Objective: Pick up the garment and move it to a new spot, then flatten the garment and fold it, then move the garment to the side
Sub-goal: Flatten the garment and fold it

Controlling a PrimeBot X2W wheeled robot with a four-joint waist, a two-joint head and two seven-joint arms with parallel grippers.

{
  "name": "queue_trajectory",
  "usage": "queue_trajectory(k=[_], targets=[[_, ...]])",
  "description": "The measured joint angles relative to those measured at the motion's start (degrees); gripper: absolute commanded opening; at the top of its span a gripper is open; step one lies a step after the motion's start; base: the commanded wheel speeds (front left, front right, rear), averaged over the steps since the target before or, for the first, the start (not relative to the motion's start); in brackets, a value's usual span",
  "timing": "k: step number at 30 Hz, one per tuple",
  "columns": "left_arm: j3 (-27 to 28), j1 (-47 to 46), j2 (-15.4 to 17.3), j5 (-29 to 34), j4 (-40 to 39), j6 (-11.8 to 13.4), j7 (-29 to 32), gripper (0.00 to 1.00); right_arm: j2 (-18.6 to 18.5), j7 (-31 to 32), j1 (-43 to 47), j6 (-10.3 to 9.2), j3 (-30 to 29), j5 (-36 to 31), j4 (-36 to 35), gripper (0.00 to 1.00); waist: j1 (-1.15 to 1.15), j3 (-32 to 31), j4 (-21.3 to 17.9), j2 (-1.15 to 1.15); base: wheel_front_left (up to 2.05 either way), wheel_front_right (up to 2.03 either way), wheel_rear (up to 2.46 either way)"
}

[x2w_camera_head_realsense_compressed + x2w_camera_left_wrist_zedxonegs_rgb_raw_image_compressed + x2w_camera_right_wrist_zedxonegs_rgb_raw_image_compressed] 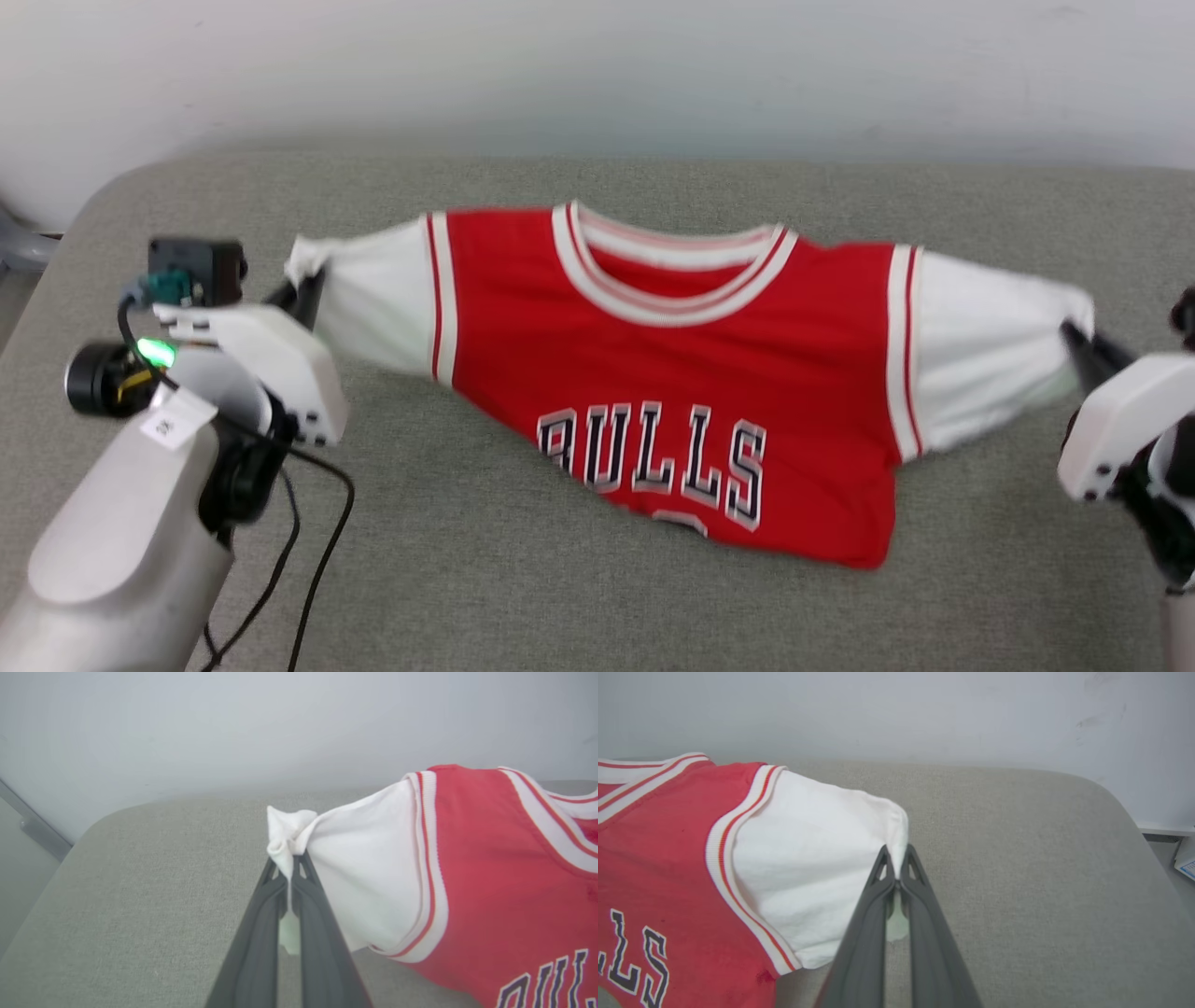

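garment point(709, 373): held up by its sleeves over the middle of the surface point(523, 597), collar toward the far edge and the wall point(597, 65) behind it, hem toward the near edge. left sleeve end: pinched in the left claw point(306, 280), toward the left edge. right sleeve end: pinched in the right claw point(1074, 334), toward the right edge. cable point(327, 523): before the left claw, over the near-left corner.

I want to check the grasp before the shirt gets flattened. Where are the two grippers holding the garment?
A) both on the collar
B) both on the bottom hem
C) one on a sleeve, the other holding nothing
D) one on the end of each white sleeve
D: the left gripper is shut on the tip of one white sleeve of the garment, and the right gripper on the tip of the other.
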Motion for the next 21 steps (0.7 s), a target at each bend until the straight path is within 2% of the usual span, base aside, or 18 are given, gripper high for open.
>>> queue_trajectory(k=[3, 7, 15, 21], targets=[[0.6, -4.6, -1.4, 1.7, -0.3, 1.1, -2.8, 0.00, -0.7, -1.5, -4.0, -0.01, -0.5, -1.4, -0.5, 0.00, 0.00, 0.1, 0.3, 0.00, 0.00, 0.00, 0.00], [1.9, -11.7, -3.1, 2.0, 1.0, 1.1, -5.2, 0.00, -2.1, -2.8, -11.1, -0.01, -0.3, -3.2, -0.2, 0.00, 0.01, 1.3, 0.3, 0.00, 0.00, 0.00, 0.00], [4.0, -27.9, -5.3, 2.8, 9.1, -0.4, -8.8, 0.00, -5.5, -4.1, -29.9, 0.00, 2.4, -4.7, 6.0, 0.00, 0.01, 5.8, -0.2, 0.00, 0.00, 0.00, 0.00], [4.8, -39.5, -5.4, 4.1, 16.0, -2.3, -11.9, 0.00, -6.2, -7.1, -44.6, 0.00, 4.2, -6.7, 13.0, 0.00, 0.01, 10.6, -1.1, 0.00, 0.00, 0.00, 0.00]])
